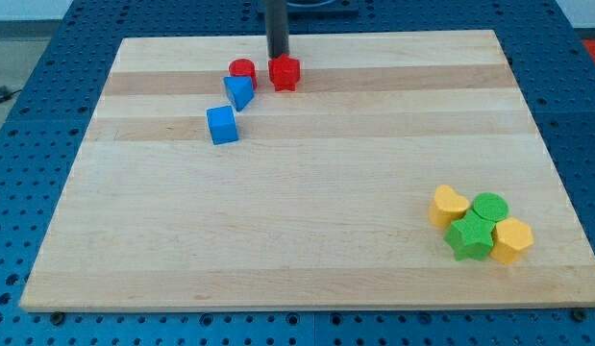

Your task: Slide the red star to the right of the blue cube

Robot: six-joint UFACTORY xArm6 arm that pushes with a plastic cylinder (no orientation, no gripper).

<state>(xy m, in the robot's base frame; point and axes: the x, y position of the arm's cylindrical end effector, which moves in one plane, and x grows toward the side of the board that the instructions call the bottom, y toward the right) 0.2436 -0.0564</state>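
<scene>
The red star [285, 73] lies near the board's top edge, left of centre. The blue cube [222, 125] lies below and to the left of it. My tip [277, 56] is just above the red star's upper left edge, touching or nearly touching it. A red cylinder [242, 69] sits left of the star, and a blue wedge-like block [238, 92] lies between that cylinder and the blue cube.
The wooden board [307, 221] rests on a blue perforated table. At the lower right, a yellow heart [448, 206], a green cylinder [489, 207], a green star [470, 237] and a yellow hexagon [512, 240] are clustered.
</scene>
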